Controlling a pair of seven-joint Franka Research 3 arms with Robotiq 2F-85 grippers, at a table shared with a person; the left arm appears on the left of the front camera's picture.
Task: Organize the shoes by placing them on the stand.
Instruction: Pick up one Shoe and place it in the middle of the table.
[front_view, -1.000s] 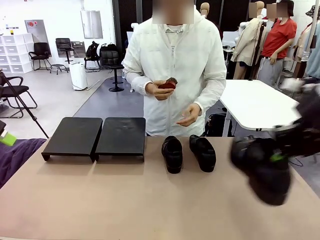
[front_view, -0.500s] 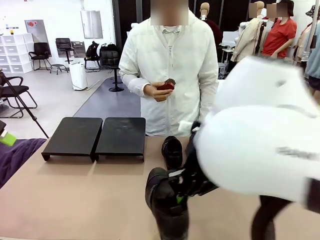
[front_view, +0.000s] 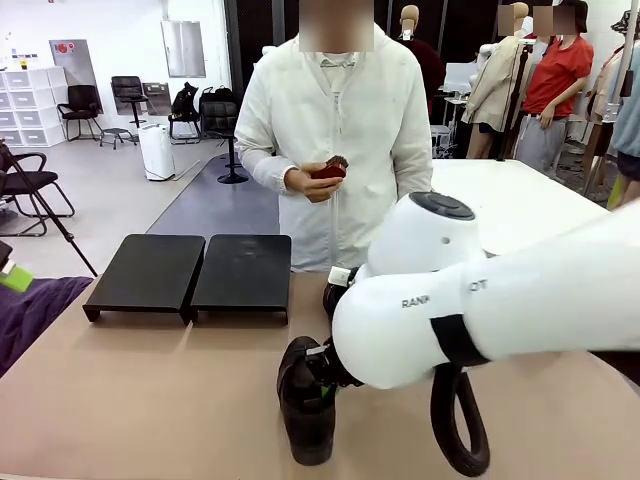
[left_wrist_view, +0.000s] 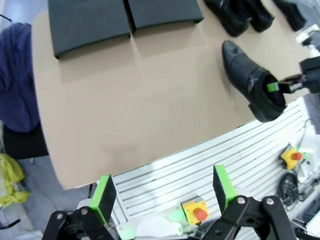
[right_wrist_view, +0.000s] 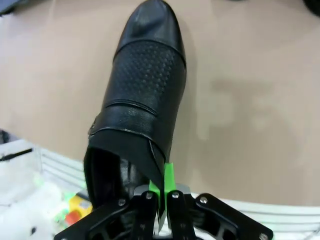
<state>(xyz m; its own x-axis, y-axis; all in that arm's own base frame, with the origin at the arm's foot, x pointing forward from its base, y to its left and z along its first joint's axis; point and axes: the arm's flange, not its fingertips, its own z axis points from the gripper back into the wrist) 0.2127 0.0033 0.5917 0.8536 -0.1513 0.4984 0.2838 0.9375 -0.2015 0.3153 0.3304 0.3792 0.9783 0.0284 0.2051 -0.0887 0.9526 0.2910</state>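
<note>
Grey floor (front_view: 110, 215), black office chairs (front_view: 80, 105), white drawer units (front_view: 30, 92), white table (front_view: 500, 205)

Four shoes are showing in the left wrist view: one near shoe (left_wrist_view: 252, 82) apart from three far shoes (left_wrist_view: 234, 17) along the top edge. The stand (front_view: 150, 270) is showing two sections side by side. Two grippers are showing, the left gripper (left_wrist_view: 162, 189) and the right gripper (right_wrist_view: 161, 195). One person (front_view: 340, 130) is standing opposite, holding one reddish object (front_view: 334, 170). Two red buttons (left_wrist_view: 200, 214) are sitting on yellow boxes.
</note>
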